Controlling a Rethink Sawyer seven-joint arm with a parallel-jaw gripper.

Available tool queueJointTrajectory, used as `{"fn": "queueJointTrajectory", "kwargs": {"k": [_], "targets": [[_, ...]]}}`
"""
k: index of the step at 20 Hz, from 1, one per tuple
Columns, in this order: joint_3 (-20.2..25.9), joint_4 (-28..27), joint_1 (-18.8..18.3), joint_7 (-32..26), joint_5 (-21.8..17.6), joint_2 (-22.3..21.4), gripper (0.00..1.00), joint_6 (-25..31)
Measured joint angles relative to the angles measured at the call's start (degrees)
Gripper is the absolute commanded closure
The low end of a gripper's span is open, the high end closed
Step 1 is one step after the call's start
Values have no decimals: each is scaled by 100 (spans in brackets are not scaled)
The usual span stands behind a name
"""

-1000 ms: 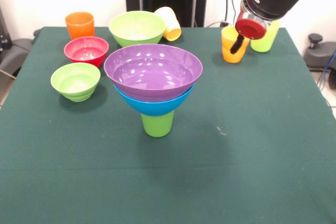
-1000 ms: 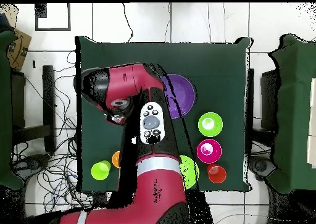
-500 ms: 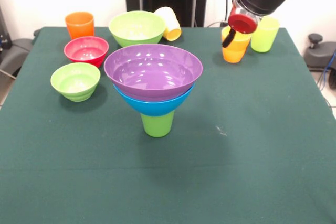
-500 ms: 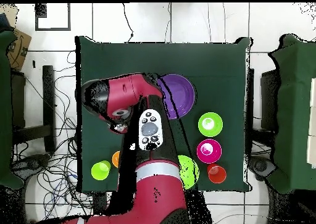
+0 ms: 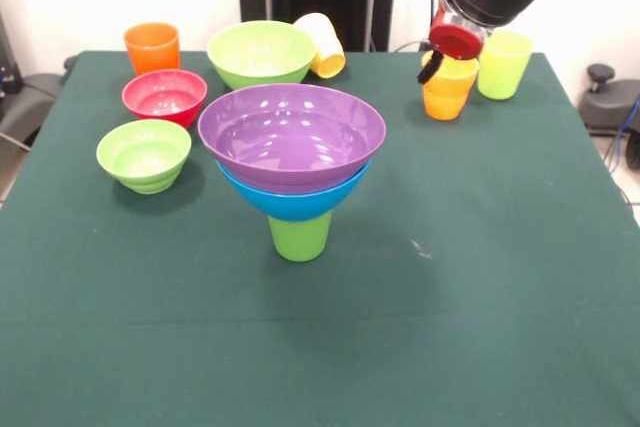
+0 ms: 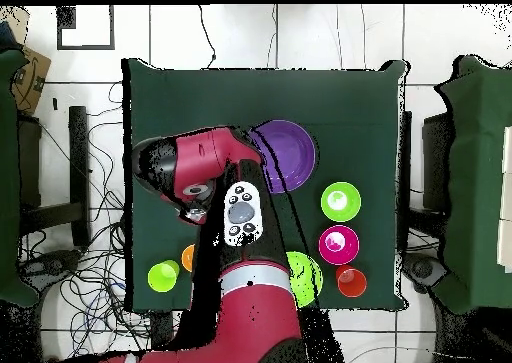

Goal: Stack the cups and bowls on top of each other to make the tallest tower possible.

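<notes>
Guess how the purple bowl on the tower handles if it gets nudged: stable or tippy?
Probably tippy: the purple bowl sits in a blue bowl balanced on one narrow green cup, so the pile looks top-heavy. Its glossy plastic likely slides easily. It seems light and rigid, so a side push may topple the whole tower.

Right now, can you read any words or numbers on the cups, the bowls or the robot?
No text can be read.
The cups, like the orange one, and the bowls, like the purple one, are plain.
The arm shows round buttons but no readable label.
</notes>
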Motion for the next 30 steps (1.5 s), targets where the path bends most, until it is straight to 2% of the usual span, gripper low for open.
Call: {"fn": "queueJointTrajectory", "kwargs": {"k": [19, 30], "targets": [[23, 70, 131, 0, 0, 258, 0, -679], [23, 94, 284, 0, 1, 424, 0, -681]]}}
